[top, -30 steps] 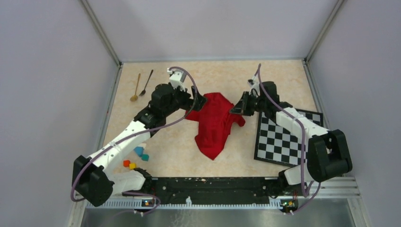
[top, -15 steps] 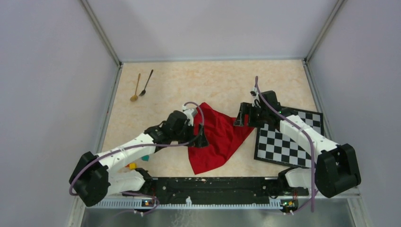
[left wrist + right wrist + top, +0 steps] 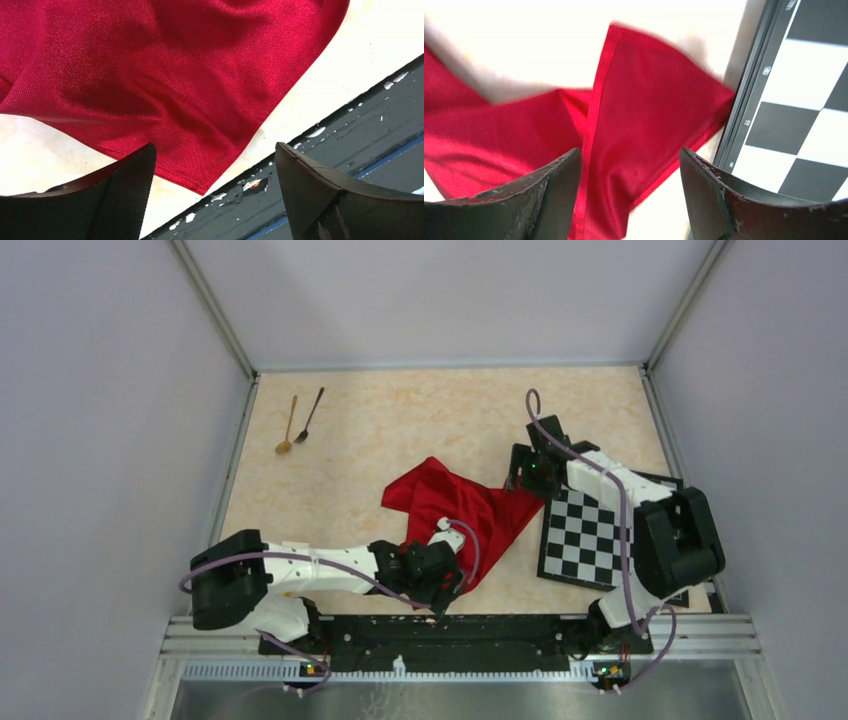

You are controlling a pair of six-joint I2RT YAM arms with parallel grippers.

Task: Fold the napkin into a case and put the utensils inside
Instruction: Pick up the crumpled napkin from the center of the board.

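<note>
Napkin (image 3: 470, 510) lay rumpled mid-counter (image 3: 430, 410), its right corner at the chequered mat (image 3: 590, 540) edge. Left pincer (image 3: 215, 155) was spread above the near corner, right pincer (image 3: 630, 155) spread above the right corner. Gold spoon (image 3: 289, 423) and black spoon (image 3: 310, 414) sat far left, well apart from it.

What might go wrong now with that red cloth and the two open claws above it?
The napkin has its near corner beside the dark rail; the left gripper might strike it. The right gripper hovers where cloth reaches the chequered mat and may snag it. Creases may skew the folds.
</note>
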